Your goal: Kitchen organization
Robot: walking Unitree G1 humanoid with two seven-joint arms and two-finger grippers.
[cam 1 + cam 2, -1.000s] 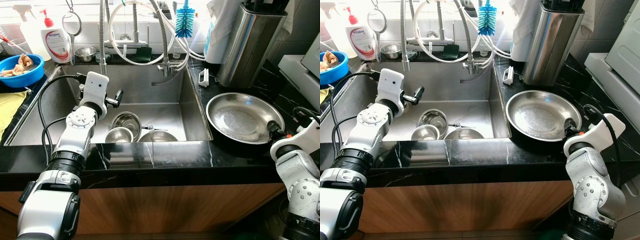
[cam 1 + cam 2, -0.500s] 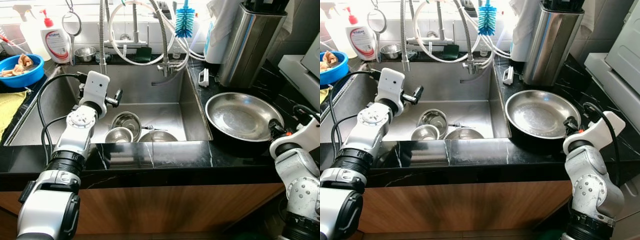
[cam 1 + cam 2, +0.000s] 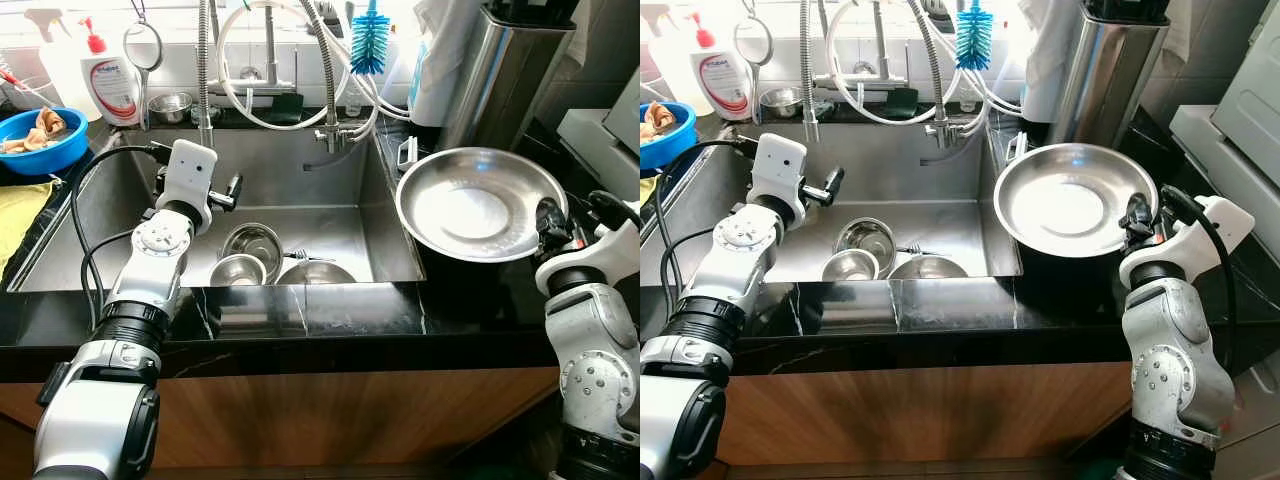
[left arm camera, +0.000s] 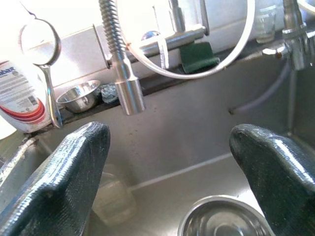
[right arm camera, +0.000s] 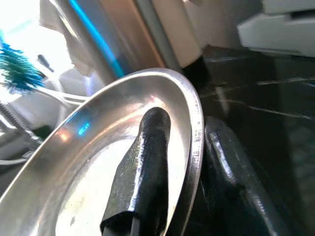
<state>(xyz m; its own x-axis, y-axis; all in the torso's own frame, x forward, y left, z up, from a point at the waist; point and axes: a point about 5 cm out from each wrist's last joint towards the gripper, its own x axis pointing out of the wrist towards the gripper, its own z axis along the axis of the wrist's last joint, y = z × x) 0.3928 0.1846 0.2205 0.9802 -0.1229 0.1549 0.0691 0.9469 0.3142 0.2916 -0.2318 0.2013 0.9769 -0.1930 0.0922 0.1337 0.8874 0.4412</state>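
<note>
The right tool [image 3: 548,222] pinches the big pan's [image 3: 478,205] rim, tipped toward the sink [image 3: 290,215] beside it. The left tool [image 4: 167,167] hangs spread over the sink.

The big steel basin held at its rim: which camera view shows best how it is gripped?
The right wrist view: the right hand pinches the steel basin at its rim, one finger inside, one outside. The left and right eye views show the whole basin raised and tilted above the counter, but the grip is small there.
</note>
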